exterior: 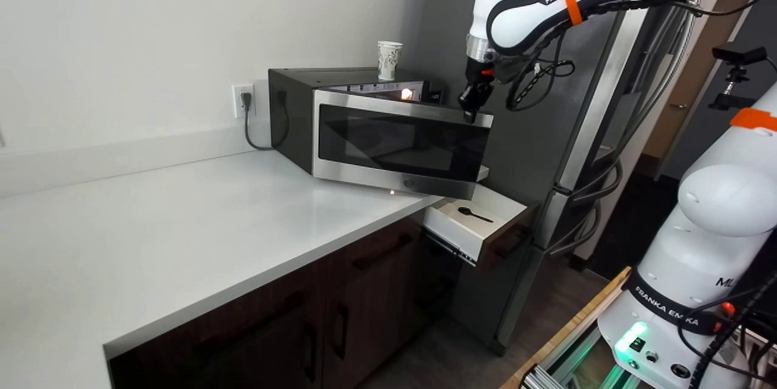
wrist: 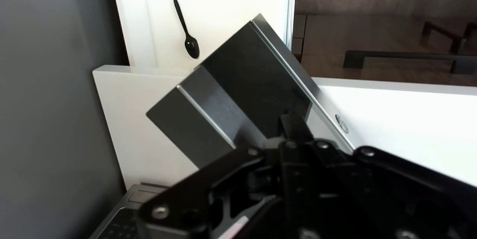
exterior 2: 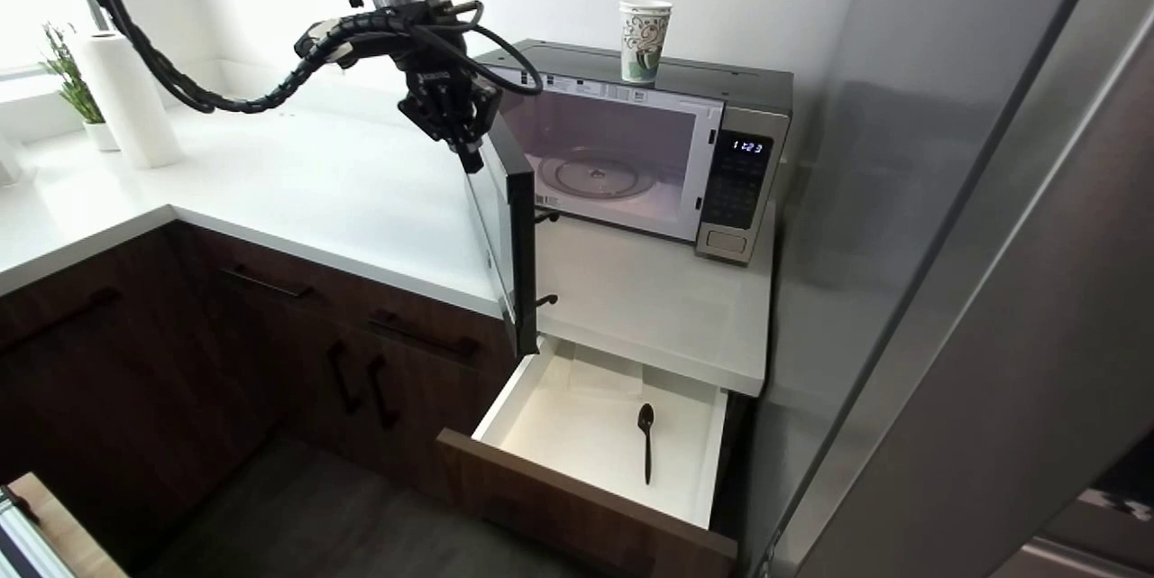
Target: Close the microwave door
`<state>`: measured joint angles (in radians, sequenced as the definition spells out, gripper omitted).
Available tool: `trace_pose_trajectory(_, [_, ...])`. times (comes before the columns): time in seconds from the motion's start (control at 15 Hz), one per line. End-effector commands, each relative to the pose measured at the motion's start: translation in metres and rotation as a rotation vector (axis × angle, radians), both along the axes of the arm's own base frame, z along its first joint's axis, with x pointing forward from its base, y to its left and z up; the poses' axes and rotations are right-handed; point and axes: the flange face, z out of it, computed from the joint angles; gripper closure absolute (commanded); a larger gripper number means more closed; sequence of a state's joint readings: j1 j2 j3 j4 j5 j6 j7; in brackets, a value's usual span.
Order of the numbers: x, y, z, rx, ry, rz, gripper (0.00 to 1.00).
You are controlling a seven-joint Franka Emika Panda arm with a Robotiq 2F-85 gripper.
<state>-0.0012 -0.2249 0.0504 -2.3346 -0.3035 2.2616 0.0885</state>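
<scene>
Wrist view: gap between edge of microwave door [wrist: 257,78] and microwave [wrist: 123,221].

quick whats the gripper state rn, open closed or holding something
Gripper: closed, with nothing visible in its grasp.

We've got a black-and-silver microwave door [exterior: 400,141] here, a whitish cup [exterior 2: 644,42] with dark swirls and a bit of green, one jet-black spoon [wrist: 190,42], bright white countertop [exterior: 182,237], dark brown cabinets [exterior 2: 279,334].
</scene>
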Motion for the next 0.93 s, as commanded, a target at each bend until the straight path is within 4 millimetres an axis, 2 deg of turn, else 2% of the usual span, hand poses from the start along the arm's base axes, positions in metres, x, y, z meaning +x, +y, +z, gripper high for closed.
trace_pose_trajectory(0.0, [0.017, -0.014, -0.004, 0.0, -0.115, -0.059, 1.0])
trace_pose_trajectory(0.27, [0.031, -0.033, -0.015, -0.015, -0.227, -0.093, 1.0])
trace_pose_trajectory(0.53, [0.048, -0.06, -0.031, 0.017, -0.331, -0.121, 1.0])
trace_pose_trajectory(0.87, [0.079, -0.102, -0.038, 0.015, -0.533, -0.024, 1.0])
